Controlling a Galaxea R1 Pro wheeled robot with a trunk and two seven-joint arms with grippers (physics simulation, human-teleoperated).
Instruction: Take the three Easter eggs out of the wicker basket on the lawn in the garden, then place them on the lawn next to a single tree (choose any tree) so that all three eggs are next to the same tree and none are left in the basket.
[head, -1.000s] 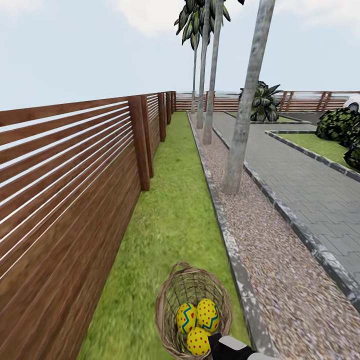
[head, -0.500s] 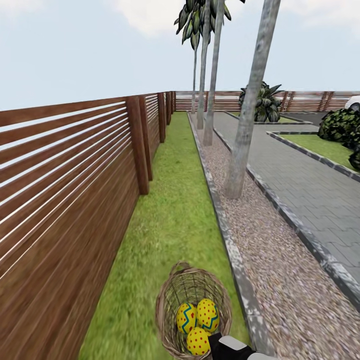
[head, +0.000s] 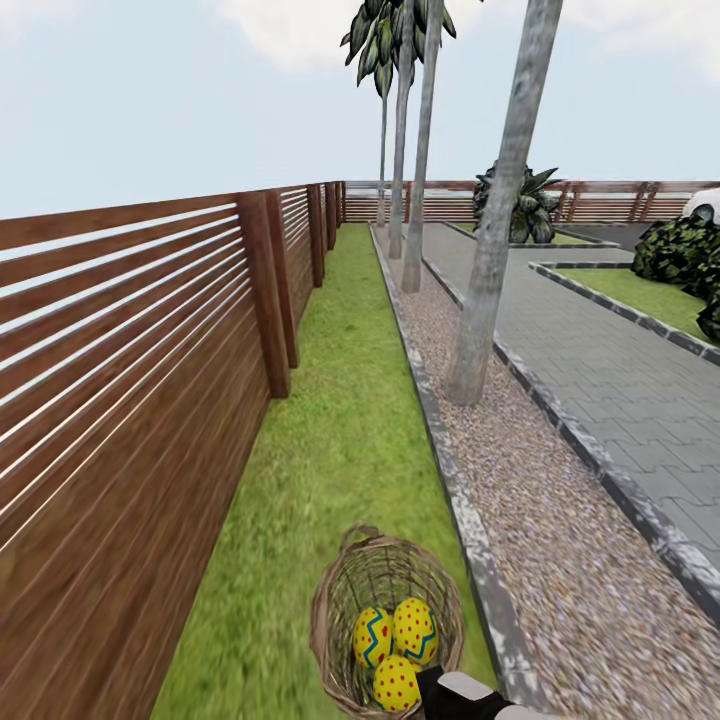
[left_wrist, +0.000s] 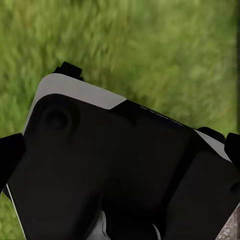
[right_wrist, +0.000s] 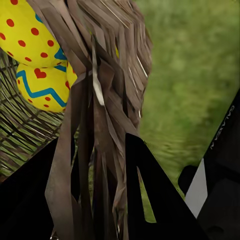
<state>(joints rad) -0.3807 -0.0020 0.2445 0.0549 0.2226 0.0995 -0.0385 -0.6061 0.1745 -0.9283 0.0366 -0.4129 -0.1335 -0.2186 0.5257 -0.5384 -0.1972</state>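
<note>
Low in the head view, over the lawn (head: 340, 450) between fence (head: 130, 380) and kerb (head: 440, 440): basket (head: 385, 575), tipped a little toward the camera, with all three eggs (head: 414, 628) bunched in its near side and touching one another. Clamped narrow on the wicker rim, by the look of the right wrist view: right tool (right_wrist: 95, 200), one dark finger on either side of the frayed weave. Probably held so in order to carry basket and eggs together instead of making three trips. None out yet, so unloading not begun. Ahead and to the right, past the kerb, rooted in gravel (head: 520, 500) and not in grass: nearest tree (head: 490, 270), well apart from the basket. Best to stop on the grass just beside that trunk and lay the eggs along the kerb there. Worth minding the tilt, lest an egg roll over the low side. Left tool (left_wrist: 120, 150) above grass, in front of a black and white body; wide, one finger at either edge of its view.
</note>
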